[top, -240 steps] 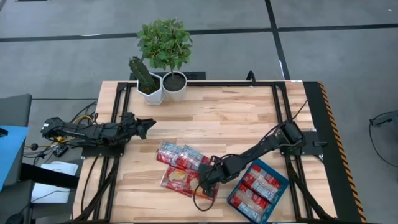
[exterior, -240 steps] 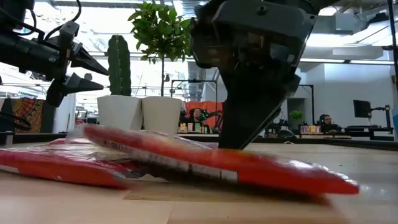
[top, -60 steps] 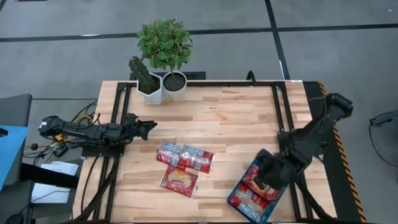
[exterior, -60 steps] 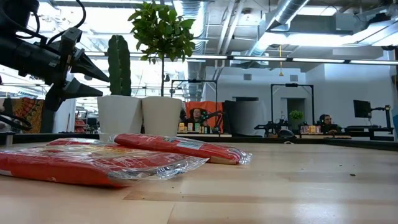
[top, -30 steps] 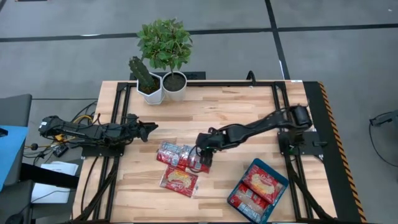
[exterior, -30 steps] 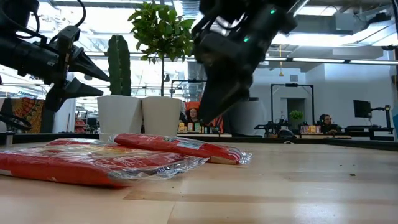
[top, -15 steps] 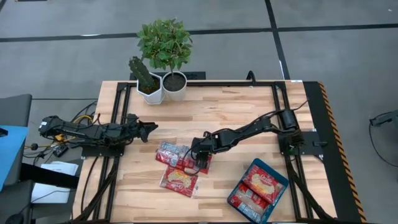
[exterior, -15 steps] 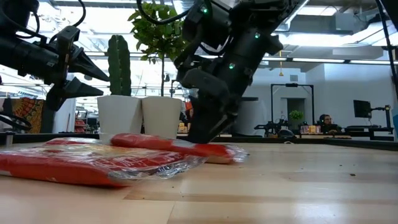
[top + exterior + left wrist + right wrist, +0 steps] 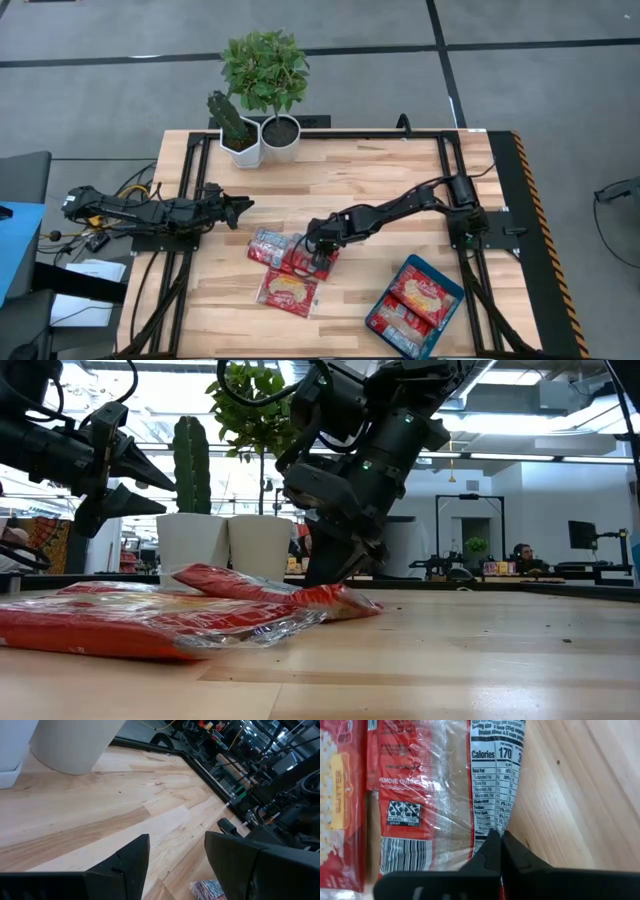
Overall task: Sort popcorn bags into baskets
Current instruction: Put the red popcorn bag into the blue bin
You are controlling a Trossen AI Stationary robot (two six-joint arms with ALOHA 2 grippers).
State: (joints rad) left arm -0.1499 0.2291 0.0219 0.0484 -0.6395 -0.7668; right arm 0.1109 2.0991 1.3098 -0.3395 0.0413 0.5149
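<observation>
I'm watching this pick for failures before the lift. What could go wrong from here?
The right gripper is shut on only the edge of a popcorn bag, so the slick wrapper may slip out on lifting. That bag touches neighbouring bags in the pile, which could be dragged along. The blue basket already holds several bags, so a tilted drop might land on its rim. The left gripper waits open at the left.

3 popcorn bags (image 9: 285,268) lie left of the basket (image 9: 380,326) holding more.
</observation>
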